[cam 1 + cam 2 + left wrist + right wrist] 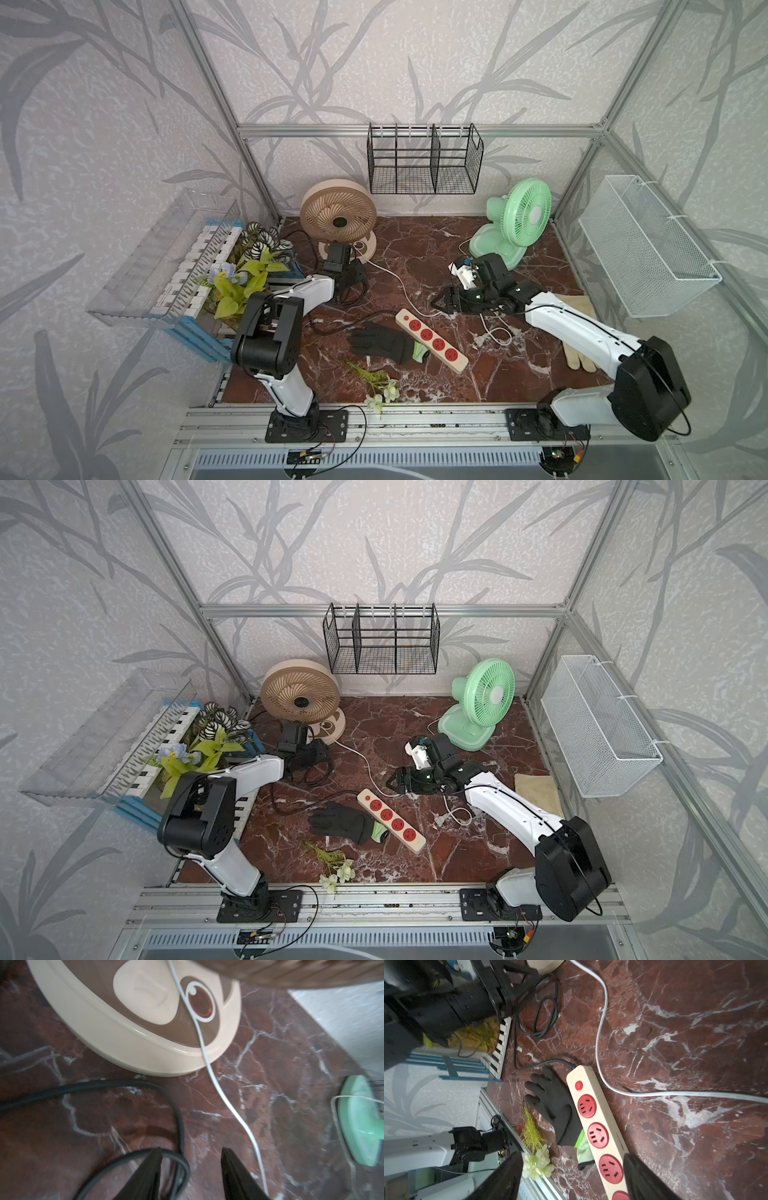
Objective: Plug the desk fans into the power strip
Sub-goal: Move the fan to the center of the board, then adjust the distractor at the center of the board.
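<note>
The cream power strip [432, 341] [391, 820] [598, 1118] lies slantwise mid-table, its red sockets bare. At the back stand a beige desk fan [338, 216] on the left and a green one [519, 220] on the right. A white cord [399, 284] [207, 1059] [600, 1043] leaves the beige fan's base [145, 1043], passes the strip's button end and goes under my right arm. No plug shows. My left gripper [356, 272] [191, 1151] is open, low beside that base, holding nothing. My right gripper [435, 302] [572, 1156] hangs open just behind the strip.
A black glove [382, 343] lies against the strip, with a flower sprig [374, 382] in front. Loops of the strip's black cord [349, 295] [124, 1084] lie by my left gripper. A plant crate [245, 274] is at left, and pale gloves [577, 357] lie under the right arm.
</note>
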Robot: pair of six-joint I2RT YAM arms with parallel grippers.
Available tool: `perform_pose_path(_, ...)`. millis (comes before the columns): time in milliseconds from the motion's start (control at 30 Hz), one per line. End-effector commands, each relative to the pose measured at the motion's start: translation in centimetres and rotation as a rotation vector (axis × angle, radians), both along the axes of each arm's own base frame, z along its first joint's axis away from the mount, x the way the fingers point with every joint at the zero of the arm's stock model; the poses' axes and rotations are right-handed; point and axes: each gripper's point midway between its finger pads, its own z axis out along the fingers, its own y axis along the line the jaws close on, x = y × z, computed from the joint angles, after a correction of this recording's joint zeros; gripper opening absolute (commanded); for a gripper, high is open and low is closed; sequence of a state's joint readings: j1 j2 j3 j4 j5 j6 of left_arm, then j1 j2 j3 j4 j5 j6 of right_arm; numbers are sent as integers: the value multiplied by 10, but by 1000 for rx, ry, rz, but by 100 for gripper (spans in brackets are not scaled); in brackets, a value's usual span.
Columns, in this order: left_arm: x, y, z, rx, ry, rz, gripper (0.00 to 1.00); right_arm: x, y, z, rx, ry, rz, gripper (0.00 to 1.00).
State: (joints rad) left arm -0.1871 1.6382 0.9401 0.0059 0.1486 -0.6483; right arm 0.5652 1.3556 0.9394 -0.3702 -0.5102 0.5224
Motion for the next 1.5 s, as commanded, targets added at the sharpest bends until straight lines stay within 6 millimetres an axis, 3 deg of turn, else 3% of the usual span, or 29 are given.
perform_pose_path(0,-23,-8,20,-29,-9,-26,63,-20,-7,-11,-75,-2,38,82)
perform_pose_path(100,-49,-7,32,-26,17,-33,70,-33,-6,-13,-97,-6,76,83)
perform_pose_path(267,-107,-10,38,-37,85,-52,72,-53,0,-15,-111,-15,143,84)
perform_pose_path(533,-206,-14,5,-98,247,-54,65,-54,-2,-23,-131,7,116,84)
perform_pose_path(700,-245,-15,-8,-210,283,-20,63,-48,-7,-26,-174,13,80,87)
perform_pose_path(967,-269,-34,-35,-300,369,-94,62,-43,-17,-30,-217,51,46,90)
perform_pose_path(1100,-268,-42,-43,-339,368,-95,62,-41,-23,-28,-206,60,23,90)
perform_pose_path(1333,-270,-38,-67,-353,379,-43,62,-41,-27,-26,-189,75,11,91)
perform_pose_path(1467,-260,-34,-70,-344,344,-5,62,-41,-28,-24,-184,71,9,91)
